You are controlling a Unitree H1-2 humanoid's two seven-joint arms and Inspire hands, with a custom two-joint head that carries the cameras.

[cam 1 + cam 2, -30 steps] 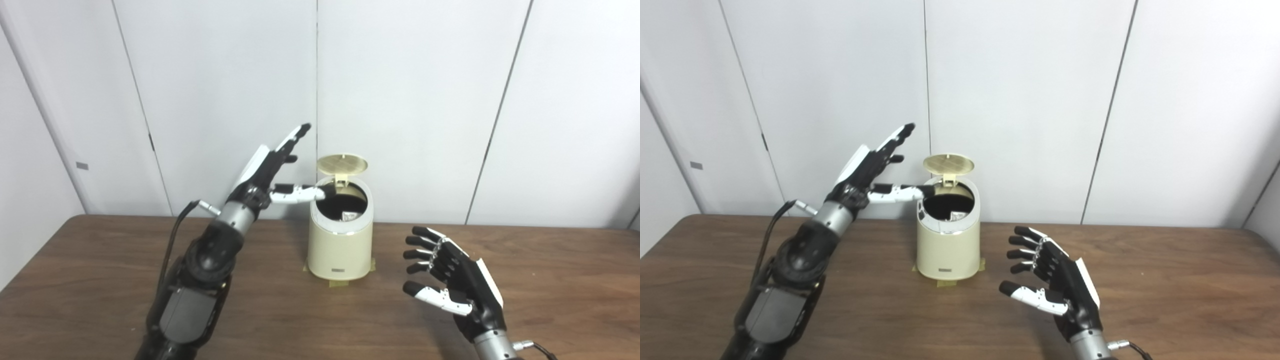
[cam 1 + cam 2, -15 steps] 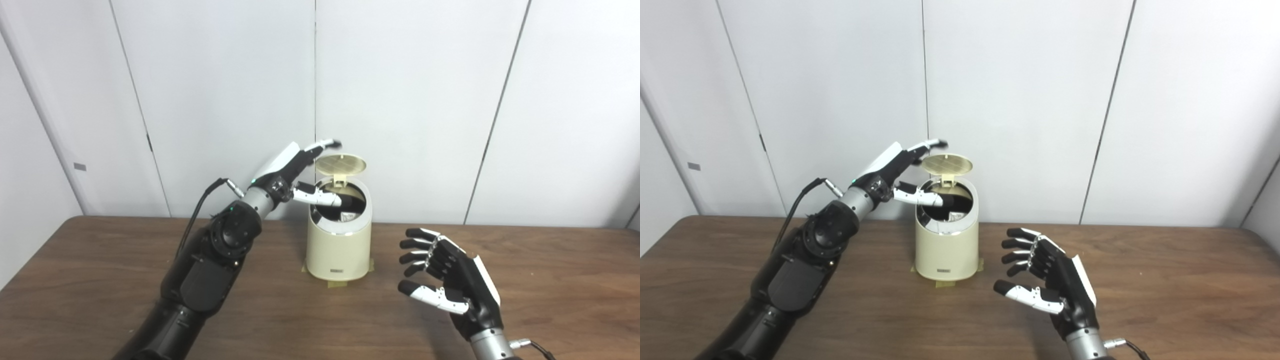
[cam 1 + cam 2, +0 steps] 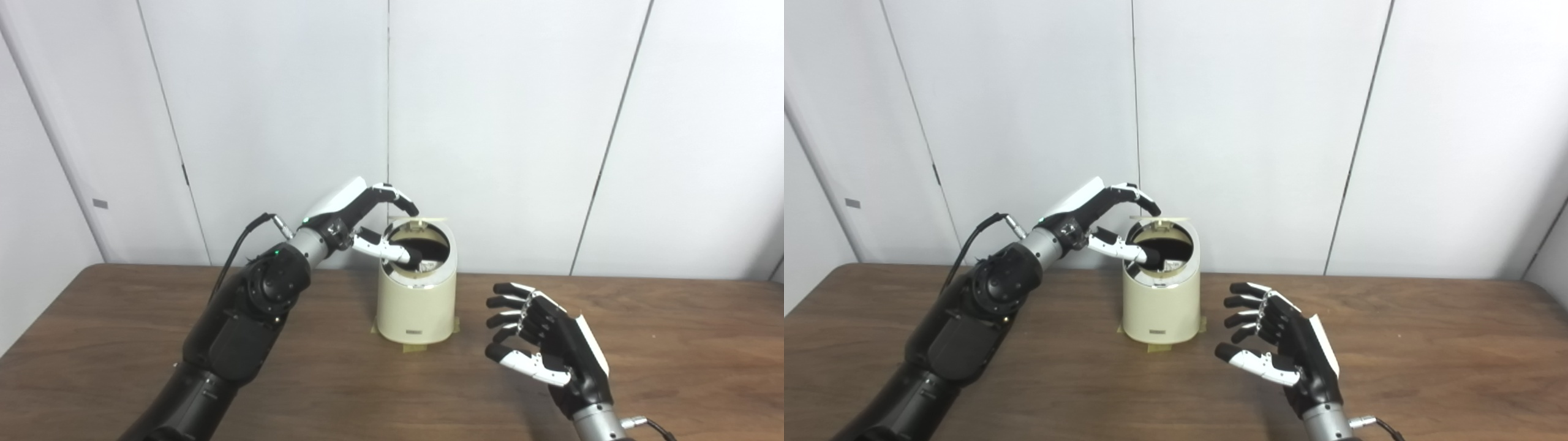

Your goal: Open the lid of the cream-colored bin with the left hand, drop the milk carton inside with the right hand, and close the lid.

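Observation:
The cream-colored bin [image 3: 416, 306] stands mid-table near the wall. Its round lid [image 3: 430, 219] hangs almost level just above the rim, with a gap still showing the dark inside. A bit of the white milk carton [image 3: 431, 265] shows within the bin. My left hand [image 3: 362, 222] reaches over the bin from the left, open. Its fingers [image 3: 398, 196] curl down onto the lid's left edge, and the thumb sits in the bin's mouth below. My right hand [image 3: 546, 348] hovers open and empty over the table to the right of the bin, palm toward it.
Strips of tape [image 3: 414, 348] hold the bin's base to the brown wooden table [image 3: 343, 380]. White wall panels [image 3: 508, 122] rise directly behind the bin. A cable [image 3: 245, 239] loops off the left wrist.
The left hand's fingers came over the raised lid and curled down, and the lid swung from upright to nearly level. The right hand barely moved.

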